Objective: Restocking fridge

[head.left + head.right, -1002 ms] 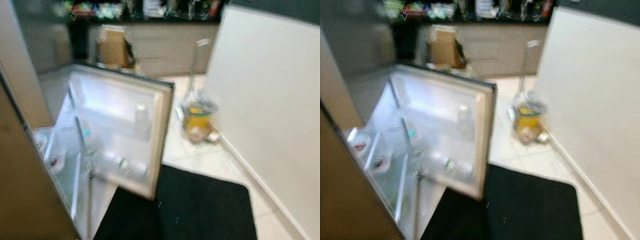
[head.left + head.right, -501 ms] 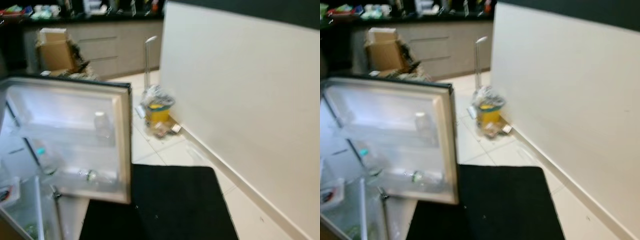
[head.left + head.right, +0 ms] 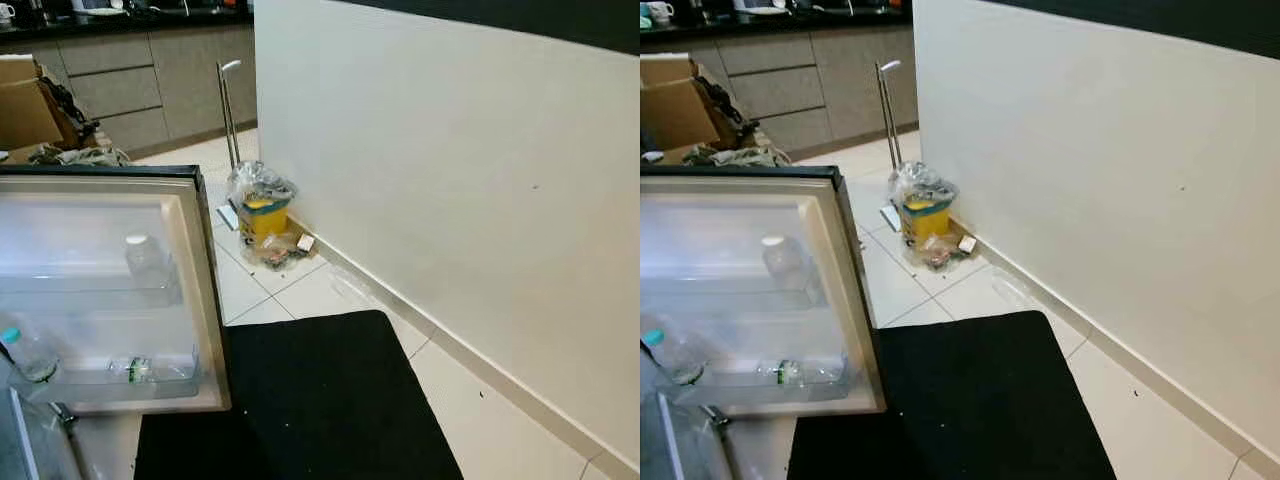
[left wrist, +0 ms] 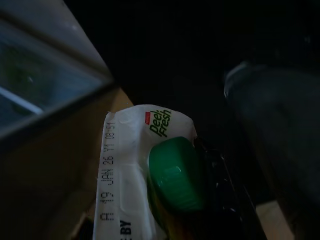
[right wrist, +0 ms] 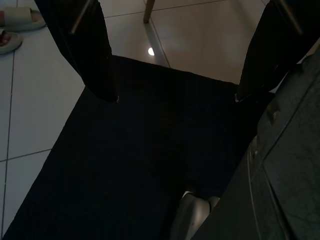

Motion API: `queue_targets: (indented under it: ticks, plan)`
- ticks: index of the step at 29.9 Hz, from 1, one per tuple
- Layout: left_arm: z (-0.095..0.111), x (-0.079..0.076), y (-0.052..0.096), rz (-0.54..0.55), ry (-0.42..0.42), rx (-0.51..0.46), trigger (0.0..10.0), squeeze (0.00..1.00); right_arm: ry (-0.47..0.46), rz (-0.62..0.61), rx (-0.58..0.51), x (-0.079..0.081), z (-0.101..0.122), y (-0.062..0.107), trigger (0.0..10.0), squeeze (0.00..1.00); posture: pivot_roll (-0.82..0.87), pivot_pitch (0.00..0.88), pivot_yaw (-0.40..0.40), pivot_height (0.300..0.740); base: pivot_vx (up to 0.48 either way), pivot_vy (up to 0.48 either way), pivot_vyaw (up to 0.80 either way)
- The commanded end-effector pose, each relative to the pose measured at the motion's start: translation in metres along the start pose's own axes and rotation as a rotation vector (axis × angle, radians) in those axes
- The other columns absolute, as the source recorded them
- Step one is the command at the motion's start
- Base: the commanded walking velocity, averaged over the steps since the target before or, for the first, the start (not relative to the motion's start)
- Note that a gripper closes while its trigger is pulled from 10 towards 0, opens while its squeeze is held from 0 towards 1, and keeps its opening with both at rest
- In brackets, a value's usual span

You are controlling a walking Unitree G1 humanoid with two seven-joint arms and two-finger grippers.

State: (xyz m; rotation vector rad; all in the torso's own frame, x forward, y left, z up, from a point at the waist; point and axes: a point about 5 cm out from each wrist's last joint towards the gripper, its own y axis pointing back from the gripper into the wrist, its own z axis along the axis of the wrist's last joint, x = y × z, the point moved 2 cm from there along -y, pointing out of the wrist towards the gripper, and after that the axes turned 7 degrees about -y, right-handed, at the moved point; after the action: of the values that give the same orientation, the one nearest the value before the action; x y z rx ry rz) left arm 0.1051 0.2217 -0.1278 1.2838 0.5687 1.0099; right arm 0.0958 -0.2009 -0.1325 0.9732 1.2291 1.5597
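Head views had the fridge door (image 3: 110, 290) swung open on the left. Its shelves held a clear bottle (image 3: 146, 262) upright, a teal-capped bottle (image 3: 25, 352) and one lying flat (image 3: 150, 370). Black mat (image 3: 300, 400) on the tiled floor in front; white wall (image 3: 450, 200) on the right. A yellow bin lined with a plastic bag (image 3: 262, 205) stood at the wall's base with scraps beside it, a cardboard box (image 3: 25, 100) further back near grey cabinets.

Left wrist view, very dark, gave what the head views didn't: a juice carton (image 4: 130, 170) with a green cap (image 4: 176, 172) right up against the left hand (image 4: 200, 200), a black finger touching the cap side. Grip looked closed on it, but couldn't tell for sure. Print read "Peel Fresh", "19 JAN 26" and "BY".

Right wrist view showed the right hand (image 5: 172, 75) with both black fingers (image 5: 87, 50) spread wide, nothing held, hanging above the mat.
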Motion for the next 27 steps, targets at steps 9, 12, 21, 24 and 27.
queue_targets:
  ticks: [9, 12, 21, 24, 27]
  plan:
    - [-0.004, -0.0045, -0.0001, -0.017, -0.008, 0.022, 10.0, 0.0, -0.002, 0.013, -0.079, 0.004, 0.0175, -0.0006, 10.0, 0.0, -0.03, 0.0, 0.002, 0.74, 0.302, 0.0, 0.0]
    - [-0.0041, -0.0049, -0.0001, -0.018, -0.01, 0.022, 10.0, 0.0, -0.002, 0.013, -0.083, 0.0038, 0.0184, -0.0006, 10.0, 0.0, -0.03, 0.0, 0.002, 0.74, 0.382, 0.0, 0.0]
    - [-0.0042, -0.0061, -0.0002, -0.022, -0.014, 0.023, 10.0, 0.0, -0.002, 0.016, -0.095, 0.0036, 0.0213, -0.0003, 10.0, 0.0, -0.03, 0.0, 0.003, 0.74, 0.387, 0.0, 0.0]
    - [-0.0042, -0.0064, -0.0002, -0.023, -0.015, 0.023, 10.0, 0.0, -0.002, 0.017, -0.097, 0.0037, 0.0214, -0.0003, 10.0, 0.0, -0.03, 0.0, 0.003, 0.74, 0.389, 0.0, 0.0]
    - [-0.0042, -0.0065, -0.0002, -0.024, -0.015, 0.023, 10.0, 0.0, -0.001, 0.018, -0.097, 0.0038, 0.0213, -0.0002, 10.0, 0.0, -0.03, 0.0, 0.002, 0.74, 0.389, 0.0, 0.0]
